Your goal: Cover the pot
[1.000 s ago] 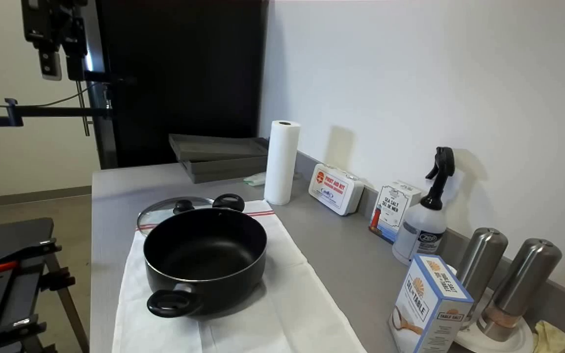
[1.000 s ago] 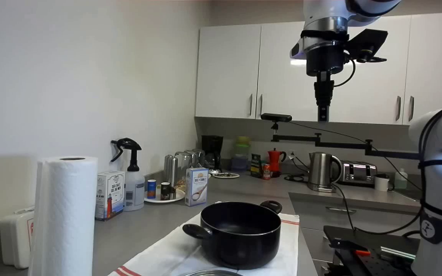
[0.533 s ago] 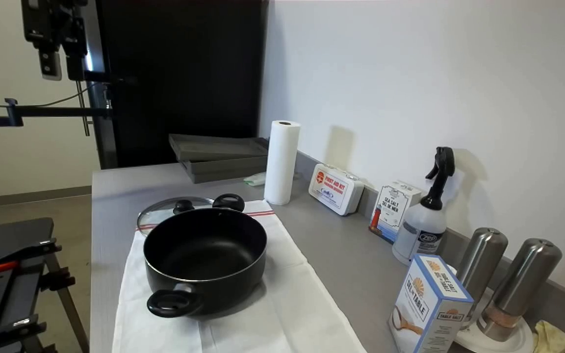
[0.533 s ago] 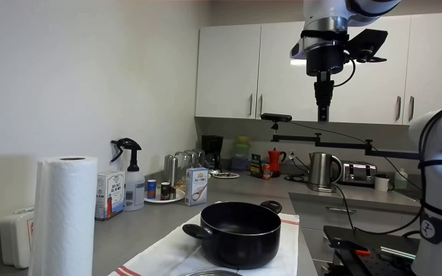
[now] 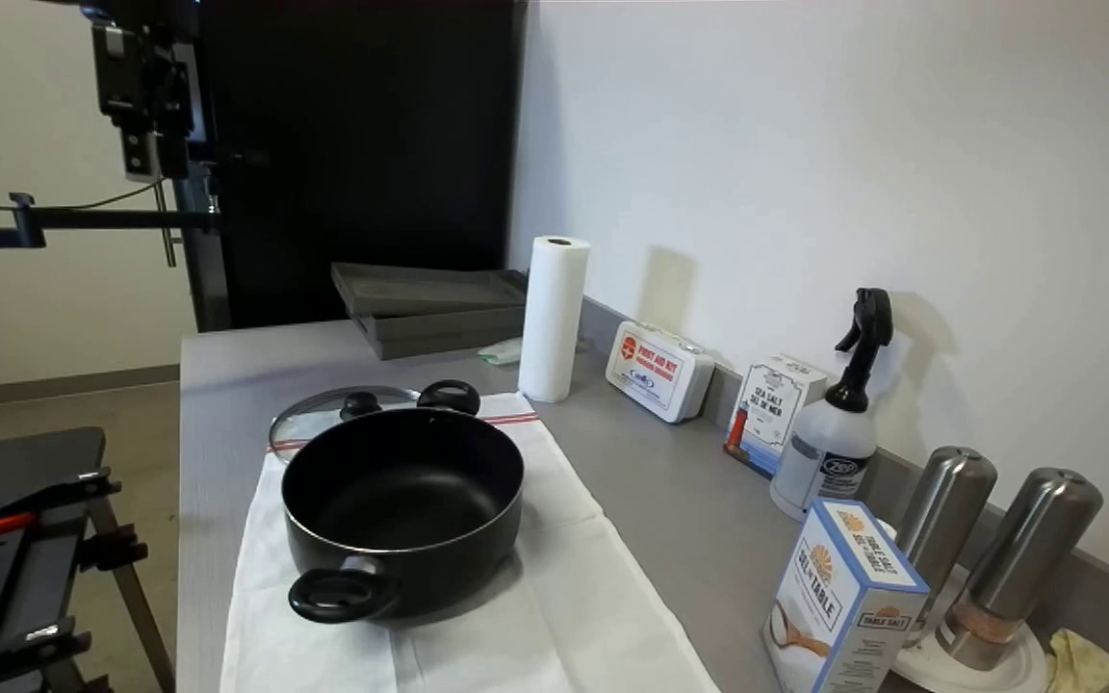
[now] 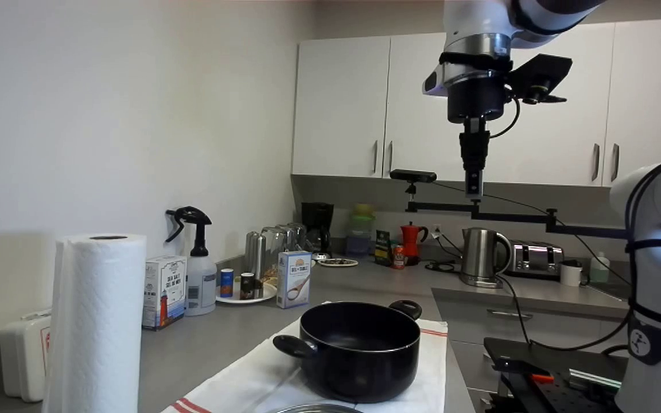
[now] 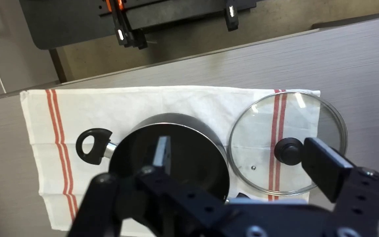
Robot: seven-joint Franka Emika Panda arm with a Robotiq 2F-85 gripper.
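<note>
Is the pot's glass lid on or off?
Off. In the wrist view, the glass lid lies beside the pot, partly over the striped towel, and the pot's dark inside shows.

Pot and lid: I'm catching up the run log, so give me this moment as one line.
pot: uncovered, on towel | lid: beside pot, knob up | jaws: open, empty, above both

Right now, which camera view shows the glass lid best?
The wrist view: most of the glass lid shows from above, though a gripper finger covers part of it. In an exterior view, it is partly hidden behind the pot; in an exterior view, only a sliver of its rim shows.
</note>
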